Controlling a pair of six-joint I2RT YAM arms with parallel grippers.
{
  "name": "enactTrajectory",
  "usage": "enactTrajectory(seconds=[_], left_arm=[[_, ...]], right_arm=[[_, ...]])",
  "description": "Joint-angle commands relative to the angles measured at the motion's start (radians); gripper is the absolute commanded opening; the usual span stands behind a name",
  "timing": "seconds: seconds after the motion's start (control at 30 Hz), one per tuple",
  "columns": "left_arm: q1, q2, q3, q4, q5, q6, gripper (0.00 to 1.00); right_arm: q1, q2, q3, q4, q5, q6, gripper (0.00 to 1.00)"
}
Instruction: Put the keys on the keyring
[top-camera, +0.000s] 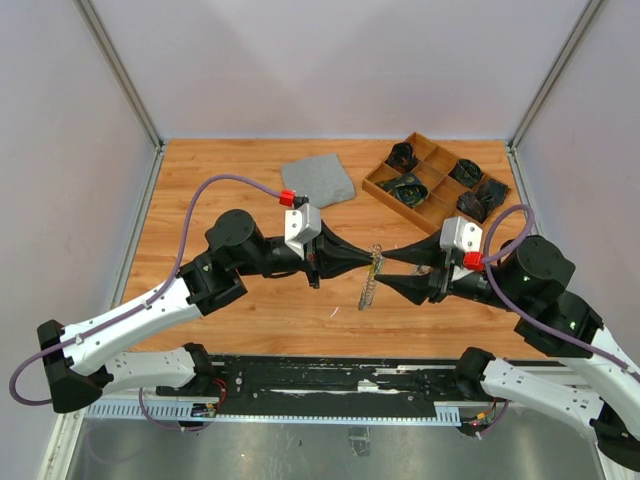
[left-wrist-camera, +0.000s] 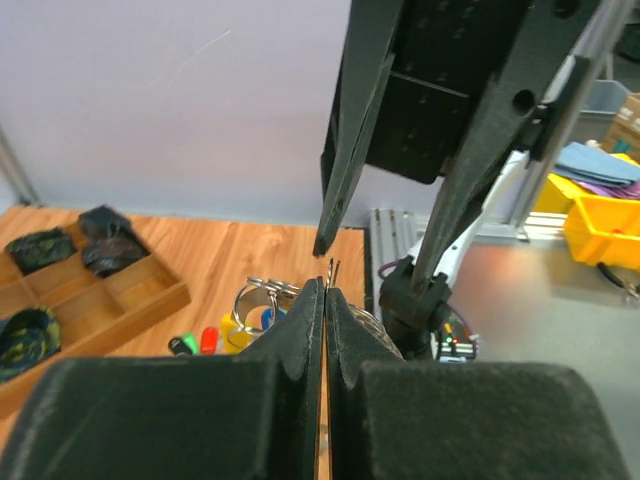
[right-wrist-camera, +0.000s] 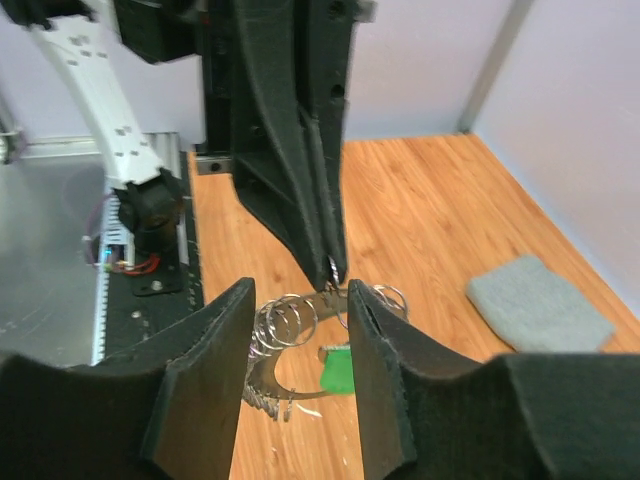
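The keyring (top-camera: 370, 278), a silvery loop carrying several small rings, hangs tilted above the table between both arms. My left gripper (top-camera: 373, 256) is shut on its upper edge, and a thin metal tip pokes out past the closed jaws of the left gripper (left-wrist-camera: 325, 285). My right gripper (right-wrist-camera: 300, 290) is open, its fingers standing either side of the keyring (right-wrist-camera: 285, 322) with gaps showing. A green key (right-wrist-camera: 338, 370) hangs under the loop. In the left wrist view, the green, red, yellow and blue heads of the keys (left-wrist-camera: 210, 338) sit by small rings, left of my jaws.
A folded grey cloth (top-camera: 318, 181) lies at the back centre. A wooden compartment tray (top-camera: 372, 186) holding dark bundles stands at the back right. The black rail (top-camera: 330, 375) with both arm bases runs along the near edge.
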Motion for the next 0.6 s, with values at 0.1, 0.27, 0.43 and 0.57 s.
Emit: enactTrajectory(seconds=[0.1,0.27,0.43,0.57], left_arm=[[0.014,-0.015,-0.030,-0.047,-0.171,0.002,0.01],[0.049,-0.053,-0.085,-0.053,-0.217,-0.025,0.00],[0.050,-0.080,-0.092,-0.101,-0.267,-0.029,0.00],[0.050,-0.105,-0.099,-0.116,-0.297,-0.039,0.00]], right_arm=[[-0.012,0.023,0.082,-0.124,0.403,0.038,0.47],[-0.020,0.088,0.116,-0.185,0.723,0.099,0.46],[-0.172,0.191,0.160,-0.296,0.728,0.199,0.46],[-0.337,0.295,0.137,-0.406,0.618,0.277,0.49]])
